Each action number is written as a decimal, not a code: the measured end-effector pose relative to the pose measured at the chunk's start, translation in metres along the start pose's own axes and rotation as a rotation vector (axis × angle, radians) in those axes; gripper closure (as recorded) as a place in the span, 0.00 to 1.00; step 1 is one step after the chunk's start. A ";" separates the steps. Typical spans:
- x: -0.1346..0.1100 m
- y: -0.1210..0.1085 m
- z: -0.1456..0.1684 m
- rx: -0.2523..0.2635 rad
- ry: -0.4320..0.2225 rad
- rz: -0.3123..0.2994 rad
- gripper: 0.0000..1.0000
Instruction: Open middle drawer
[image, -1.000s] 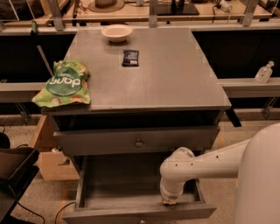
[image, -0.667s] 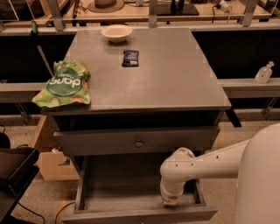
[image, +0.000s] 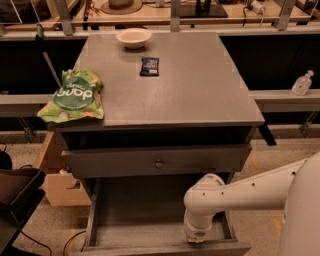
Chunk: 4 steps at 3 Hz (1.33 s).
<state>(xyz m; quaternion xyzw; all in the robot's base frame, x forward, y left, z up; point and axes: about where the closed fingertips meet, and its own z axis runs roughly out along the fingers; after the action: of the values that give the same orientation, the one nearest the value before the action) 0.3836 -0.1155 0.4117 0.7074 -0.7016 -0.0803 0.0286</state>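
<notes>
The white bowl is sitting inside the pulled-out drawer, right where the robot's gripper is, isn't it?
Not quite. The camera view shows the white bowl on the cabinet top, near its far edge, not inside the drawer. The gripper really is down at the front of the pulled-out middle drawer.

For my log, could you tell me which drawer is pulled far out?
The lower drawer: its bare floor shows, while the upper drawer, with the knob, is barely out. The gripper sits at the lower drawer's front right.
</notes>
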 end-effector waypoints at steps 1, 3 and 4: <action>0.000 0.001 0.001 -0.003 0.000 0.000 0.57; 0.001 0.003 0.003 -0.008 0.001 -0.001 0.04; 0.002 -0.002 0.002 -0.008 0.001 -0.001 0.00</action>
<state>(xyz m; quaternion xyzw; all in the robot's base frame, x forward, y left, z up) 0.3849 -0.1175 0.4092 0.7076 -0.7010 -0.0826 0.0318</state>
